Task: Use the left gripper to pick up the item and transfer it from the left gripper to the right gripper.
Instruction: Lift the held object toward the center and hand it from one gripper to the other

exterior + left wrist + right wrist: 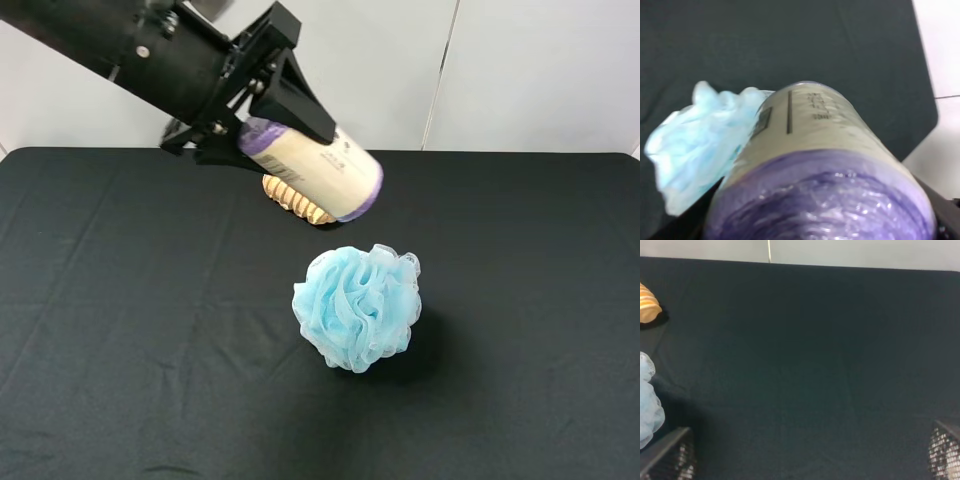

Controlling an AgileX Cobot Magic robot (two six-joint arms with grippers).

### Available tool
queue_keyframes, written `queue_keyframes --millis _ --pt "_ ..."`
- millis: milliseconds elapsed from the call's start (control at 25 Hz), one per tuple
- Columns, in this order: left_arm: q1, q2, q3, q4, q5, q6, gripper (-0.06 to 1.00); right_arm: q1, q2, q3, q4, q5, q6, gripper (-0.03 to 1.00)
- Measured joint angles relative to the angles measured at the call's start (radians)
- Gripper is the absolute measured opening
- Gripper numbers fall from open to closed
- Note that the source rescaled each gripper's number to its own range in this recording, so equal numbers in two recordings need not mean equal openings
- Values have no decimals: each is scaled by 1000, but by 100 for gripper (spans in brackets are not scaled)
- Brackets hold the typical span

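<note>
high view, left claw (pixel 290 150): clenched on the roll (pixel 322 168), pinching it near one purple end.
high view, roll: in the air above the counter (pixel 520 300), slanted, free purple end aimed toward 4 o'clock.
high view, neighbours: the blue sponge (pixel 357 307) sits on the counter at 5 o'clock from the roll. The ribbed bread piece (pixel 295 200) lies beyond, partly hidden by the roll.
high view, right claw: not in sight here.
left wrist view, roll: fills most of the frame, purple end nearest the camera, cream label with dark print running away. The sponge shows blurred beside it, down on the counter.
right wrist view, right claw (pixel 807 455): released, tips standing wide at the two lower corners, nothing between them. Only bare counter lies ahead, with the sponge and the bread piece at the frame edge.
step in hand: judged as carrying the roll to the hand-over.
doing it well: keep the free end exposed. Bring the right claw square onto the cream middle, clear of the left fingers, and let go only once it has closed.
containers: none in sight, so nothing to report inside any.
</note>
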Motion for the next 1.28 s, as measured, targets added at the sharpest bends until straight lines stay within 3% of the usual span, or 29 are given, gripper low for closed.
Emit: queue_keyframes --millis 200,360,680,920,1080,1280 --pt "0 52 0 -163 18 134 0 0 0 0 0 0 0 100" --pt "0 69 0 -235 44 201 0 0 0 0 0 0 0 100" --pt "0 69 0 -255 105 246 0 0 10 0 30 0 3 100" --pt "0 69 0 -255 151 261 0 7 196 -57 178 -5 -133 100" --pt "0 69 0 -255 165 266 0 79 313 -134 256 -55 -247 100" --pt "0 69 0 -255 180 282 0 242 426 -209 249 -117 -322 100"
